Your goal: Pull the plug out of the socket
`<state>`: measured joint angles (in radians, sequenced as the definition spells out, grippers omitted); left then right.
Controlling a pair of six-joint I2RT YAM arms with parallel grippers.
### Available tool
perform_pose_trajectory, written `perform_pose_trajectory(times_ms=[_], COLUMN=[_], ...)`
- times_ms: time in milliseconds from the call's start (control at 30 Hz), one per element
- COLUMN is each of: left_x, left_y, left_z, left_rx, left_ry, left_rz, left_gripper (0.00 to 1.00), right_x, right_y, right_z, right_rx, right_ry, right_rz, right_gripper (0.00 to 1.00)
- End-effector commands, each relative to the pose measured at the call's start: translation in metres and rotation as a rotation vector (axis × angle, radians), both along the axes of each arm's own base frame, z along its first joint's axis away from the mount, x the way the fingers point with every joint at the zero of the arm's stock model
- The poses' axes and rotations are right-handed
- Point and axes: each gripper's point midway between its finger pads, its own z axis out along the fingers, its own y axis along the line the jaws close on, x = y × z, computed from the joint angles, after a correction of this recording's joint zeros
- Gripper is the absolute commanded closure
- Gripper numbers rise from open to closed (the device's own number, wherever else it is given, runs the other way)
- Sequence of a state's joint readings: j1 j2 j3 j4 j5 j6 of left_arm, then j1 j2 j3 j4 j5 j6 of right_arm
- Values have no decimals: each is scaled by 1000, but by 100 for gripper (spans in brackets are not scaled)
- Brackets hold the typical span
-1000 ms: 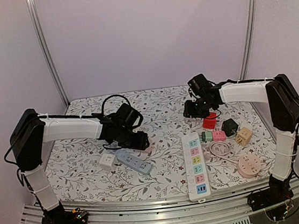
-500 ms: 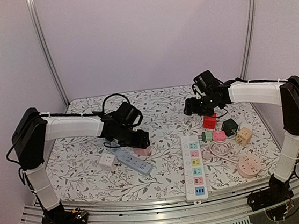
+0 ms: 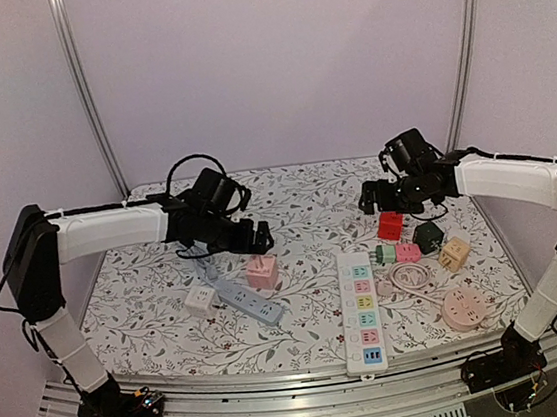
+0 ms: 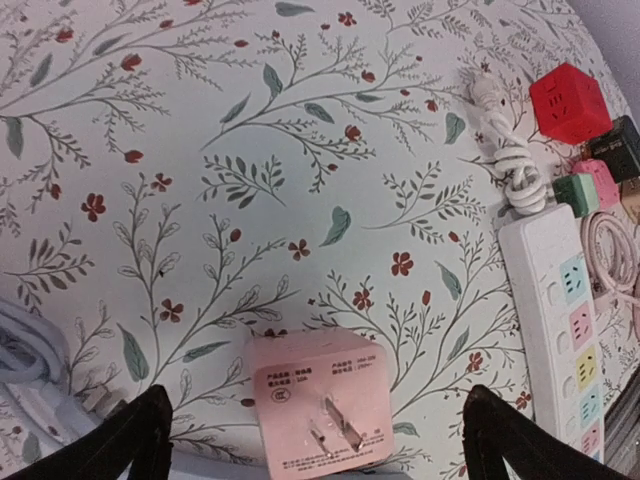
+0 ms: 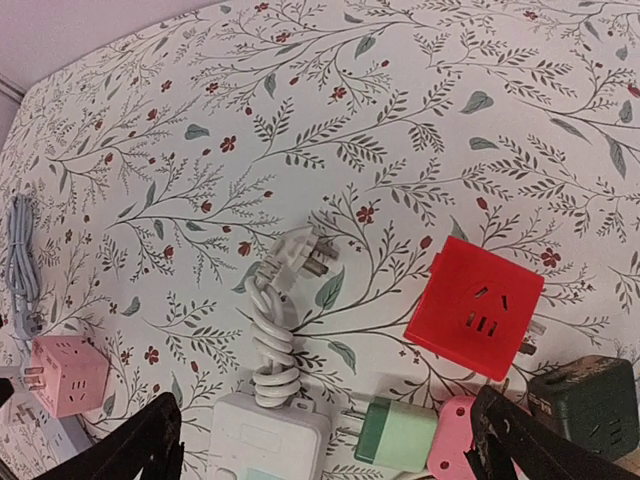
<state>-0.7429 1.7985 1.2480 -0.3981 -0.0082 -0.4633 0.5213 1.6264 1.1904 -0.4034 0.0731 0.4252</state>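
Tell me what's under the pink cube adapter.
The floral tablecloth runs up to the pink cube adapter, lying prongs up. The patch beneath it and its lower face are covered.

lab booth: aluminium posts (image 3: 88, 89), blank walls (image 3: 272, 58)

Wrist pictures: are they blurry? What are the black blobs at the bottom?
Left wrist view: sharp, even light; the blobs are the left gripper's fingers, slightly soft. Right wrist view: equally sharp; the blobs are the right gripper's fingers.
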Motion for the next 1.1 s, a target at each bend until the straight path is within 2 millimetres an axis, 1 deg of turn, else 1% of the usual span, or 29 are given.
perform_pose_trajectory(times_ms=[0, 67, 100, 133, 200, 233, 267, 300, 367, 467, 500, 567, 633, 733, 867, 900, 967, 1067], left_x=[31, 42, 47, 53, 61, 64, 66, 71, 71, 66, 61, 53, 47, 38, 25, 22, 19, 20], left_y=[41, 72, 88, 107, 145, 164, 181, 203, 234, 272, 283, 304, 316, 326, 336, 338, 339, 339], left_z=[58, 68, 73, 77, 86, 89, 91, 96, 104, 113, 109, 109, 107, 98, 87, 83, 82, 81], left_rx=[-113, -134, -149, -159, -186, -193, -199, -210, -231, -250, -238, -198, -150, -86, -39, -34, -32, -35], left_ry=[-116, -143, -159, -179, -233, -260, -291, -339, -418, -536, -564, -631, -682, -727, -780, -787, -800, -790], left_rz=[57, 104, 131, 169, 248, 290, 325, 375, 441, 528, 558, 627, 655, 674, 707, 714, 723, 726], left_gripper=[0, 0, 0, 1, 1, 0, 0, 0, 0, 0, 0, 0, 0, 1, 0, 0, 0, 0], right_x=[3, 4, 4, 6, 6, 5, 2, 0, -4, -13, -16, -23, -29, -40, -52, -53, -53, -52], right_y=[-47, -69, -81, -98, -124, -137, -151, -164, -186, -213, -220, -231, -238, -244, -249, -249, -248, -247], right_z=[4, 5, 2, 3, 4, 6, 2, 6, 9, 22, 25, 39, 45, 45, 45, 43, 43, 42], right_rx=[-33, -27, -26, -20, -5, 2, 3, 8, 9, -15, -33, -61, -85, -111, -132, -133, -126, -120], right_ry=[-15, -18, -14, -23, -36, -47, -48, -72, -122, -243, -279, -378, -449, -512, -572, -575, -584, -581], right_rz=[-74, -111, -134, -169, -218, -245, -274, -305, -356, -426, -443, -477, -502, -521, -533, -534, -534, -527], right_gripper=[1, 1, 1, 1, 1, 1, 1, 1, 1, 1, 1, 1, 1, 1, 1, 1, 1, 1])
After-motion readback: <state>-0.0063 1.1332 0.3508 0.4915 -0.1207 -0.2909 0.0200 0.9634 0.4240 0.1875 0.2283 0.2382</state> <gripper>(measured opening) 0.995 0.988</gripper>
